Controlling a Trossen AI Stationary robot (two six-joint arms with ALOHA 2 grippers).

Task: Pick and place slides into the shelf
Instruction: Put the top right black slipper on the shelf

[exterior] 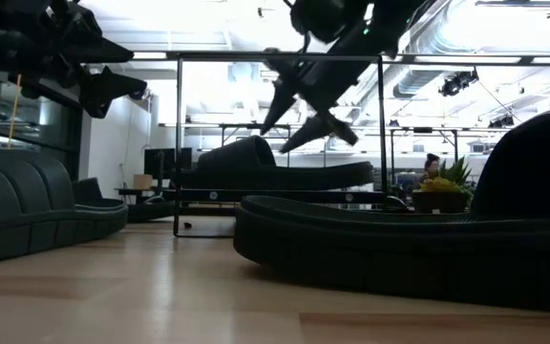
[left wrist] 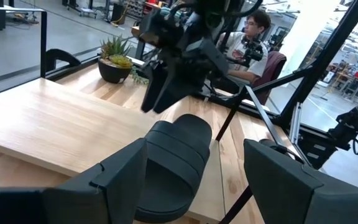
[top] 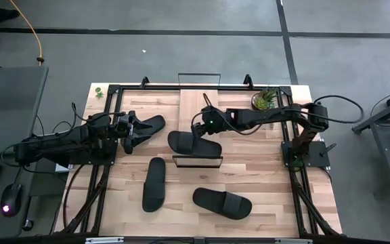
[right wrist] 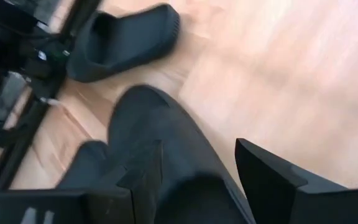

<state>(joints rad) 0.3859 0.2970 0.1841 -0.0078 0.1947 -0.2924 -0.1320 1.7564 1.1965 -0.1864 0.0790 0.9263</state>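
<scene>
Robotics lab, concrete floor (top: 181, 54), exposed ceiling ducts (exterior: 447, 67) (industrial), workbenches behind

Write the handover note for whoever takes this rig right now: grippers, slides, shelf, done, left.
Left gripper: open, empty, hovering by the far-left slide.
Right gripper: open, empty, over the middle slide, which lies on the shelf; no grip visible.
Other slides: one near-left, one near-centre, both flat on the table.
Done: from the high view, the middle slide seems to be on the shelf.
Left: apparently the other three slides to place.
</scene>
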